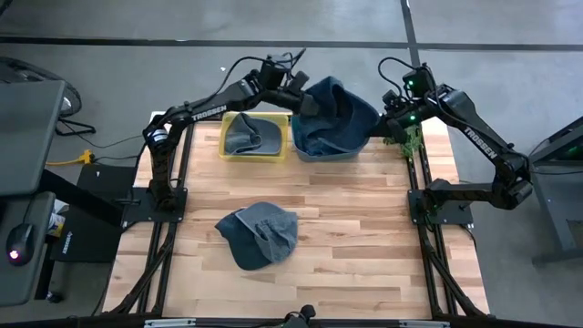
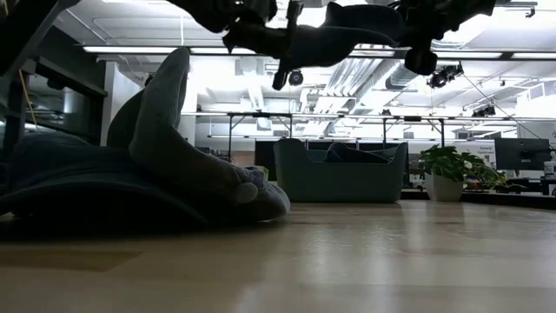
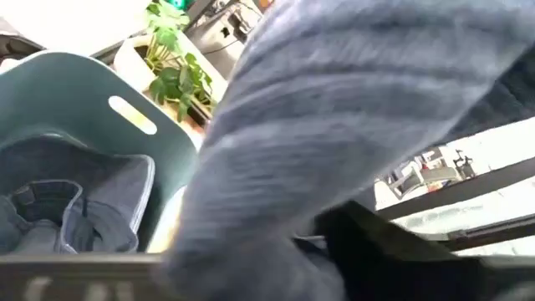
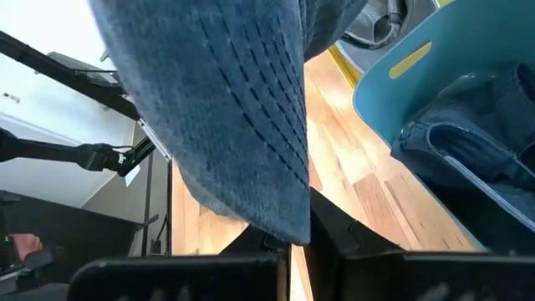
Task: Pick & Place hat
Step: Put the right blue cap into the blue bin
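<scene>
A blue cloth hat (image 1: 344,107) hangs in the air between my two grippers, above the blue bin (image 1: 357,153) at the table's far edge; the low view shows the hat (image 2: 356,36) well above the bin (image 2: 339,178). My left gripper (image 1: 304,100) is closing on its left side and my right gripper (image 1: 390,113) is shut on its right side. Folded blue cloth (image 3: 75,213) lies inside the bin. A grey-blue hat (image 1: 259,233) lies flat on the table, nearer and to the left. A third grey hat (image 1: 248,135) lies in the yellow bin (image 1: 228,153). My left gripper (image 3: 334,238) is closing on the hat's left side (image 3: 292,209), coming at it about level from the table's left. The cloth covers the fingers, so the part and the number of layers do not show. The hat is lifted clear. My right gripper (image 4: 297,242) pinches the hat's stitched brim at its edge (image 4: 288,213) between the two fingers (image 4: 334,230). It comes about level from the table's right. The hat is lifted clear of the bin.
The yellow bin stands directly left of the blue bin. A potted plant (image 1: 408,138) sits right of the blue bin, by the right arm. Bare wood (image 1: 364,237) stretches across the table's middle and right. A black frame rail (image 1: 419,182) borders each side.
</scene>
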Controlling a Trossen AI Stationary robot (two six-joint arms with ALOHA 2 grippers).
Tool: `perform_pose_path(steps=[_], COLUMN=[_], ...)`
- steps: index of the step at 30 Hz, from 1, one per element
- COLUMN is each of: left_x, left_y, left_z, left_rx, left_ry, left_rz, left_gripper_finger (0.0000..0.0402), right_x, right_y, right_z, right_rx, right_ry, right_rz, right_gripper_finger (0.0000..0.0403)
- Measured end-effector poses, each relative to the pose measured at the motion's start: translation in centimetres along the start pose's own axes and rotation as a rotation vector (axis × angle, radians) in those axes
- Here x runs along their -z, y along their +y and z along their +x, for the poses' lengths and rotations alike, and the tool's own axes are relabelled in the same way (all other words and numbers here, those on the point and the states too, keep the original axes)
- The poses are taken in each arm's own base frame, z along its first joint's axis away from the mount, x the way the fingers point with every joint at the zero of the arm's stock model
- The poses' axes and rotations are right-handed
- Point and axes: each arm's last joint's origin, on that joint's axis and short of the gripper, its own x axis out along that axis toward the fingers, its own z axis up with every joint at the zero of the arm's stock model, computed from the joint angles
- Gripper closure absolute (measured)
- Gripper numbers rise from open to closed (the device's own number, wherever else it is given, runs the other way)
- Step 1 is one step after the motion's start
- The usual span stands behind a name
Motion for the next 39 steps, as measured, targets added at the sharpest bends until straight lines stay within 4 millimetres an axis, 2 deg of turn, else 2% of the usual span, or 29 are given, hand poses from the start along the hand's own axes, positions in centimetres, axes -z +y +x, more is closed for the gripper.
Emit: perform_pose_path(steps=[3, 5, 18, 30, 39], left_x=[-0.2, -0.2, -0.2, -0.4, -0.7], left_y=[-0.4, -0.4, -0.2, -0.1, 1.9], left_z=[-0.2, -0.2, -0.1, -0.2, 2.9], left_rx=[0.017, 0.016, -0.010, -0.071, 0.069], left_ry=[-0.012, -0.011, -0.023, -0.085, -0.165], left_rz=[0.020, 0.034, 0.031, -0.050, -0.227], left_gripper_finger=[0.0360, 0.0389, 0.0400, 0.0401, 0.0401], right_x=[0.0, 0.0, 0.1, 1.9, 2.9], right_y=[0.0, 0.0, -0.3, -0.8, 0.8], right_z=[0.0, 0.0, 0.0, -2.7, -4.0], right_rx=[0.000, 0.006, 0.098, 0.533, 0.575], right_ry=[0.001, 0.001, 0.008, 0.070, 0.029], right_rz=[0.000, 0.000, -0.011, 0.035, 0.018], right_gripper_finger=[0.0396, 0.0394, 0.0368, 0.0266, 0.0242])
